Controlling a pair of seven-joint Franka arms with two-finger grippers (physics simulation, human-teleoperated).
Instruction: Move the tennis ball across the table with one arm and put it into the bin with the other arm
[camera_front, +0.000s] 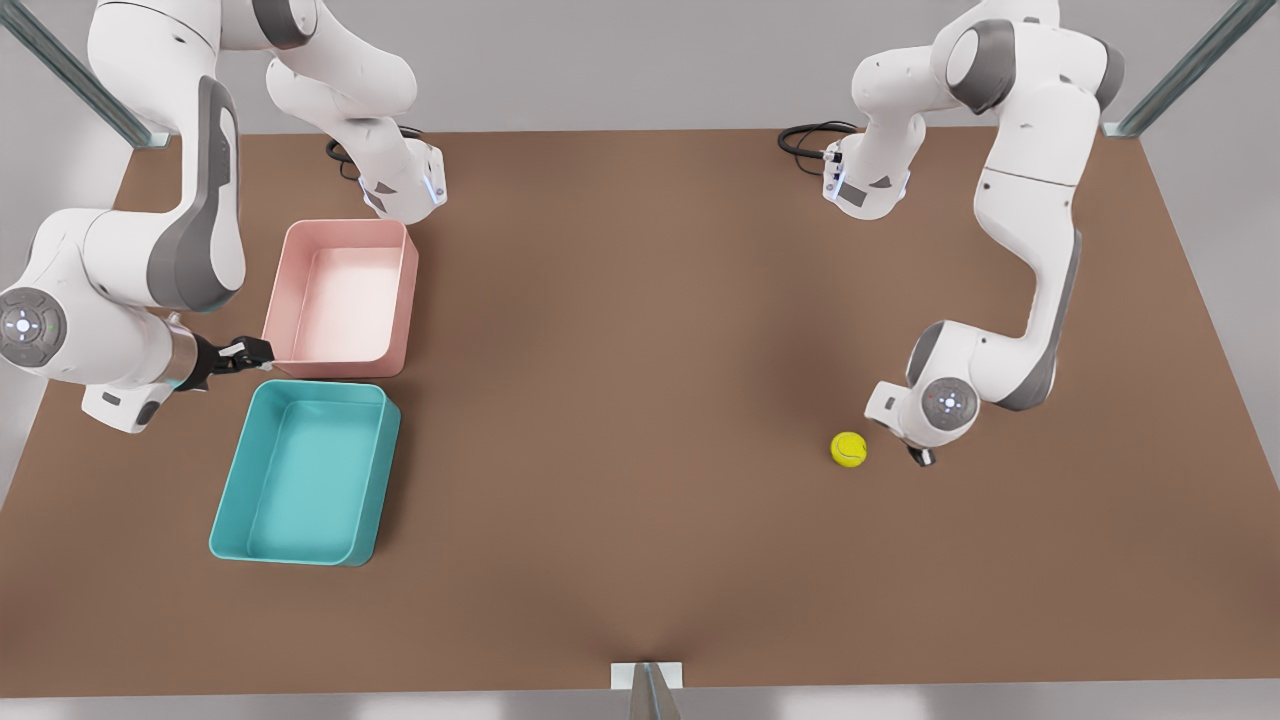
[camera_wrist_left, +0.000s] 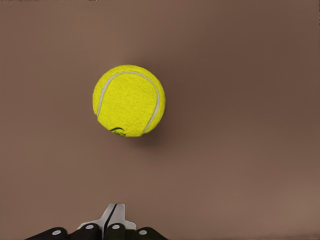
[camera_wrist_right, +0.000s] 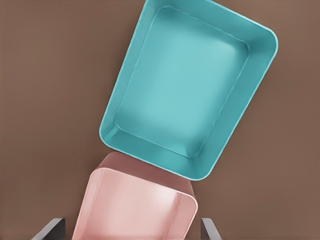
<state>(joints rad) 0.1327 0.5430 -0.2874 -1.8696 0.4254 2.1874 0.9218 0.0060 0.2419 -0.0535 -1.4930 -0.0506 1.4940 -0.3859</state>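
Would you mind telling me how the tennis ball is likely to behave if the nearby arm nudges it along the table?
The tennis ball is round and rests free on the flat table, so a nudge would probably send it rolling. Its fuzzy-looking surface should grip rather than slip. The left tool beside it looks shut, so it suits pushing. The right tool waits by the bin.

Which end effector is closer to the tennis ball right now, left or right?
Left. The left end effector sits just beside the tennis ball, fingers shut and not touching it. The right end effector waits far across the table, at the left edge of the pink tray.
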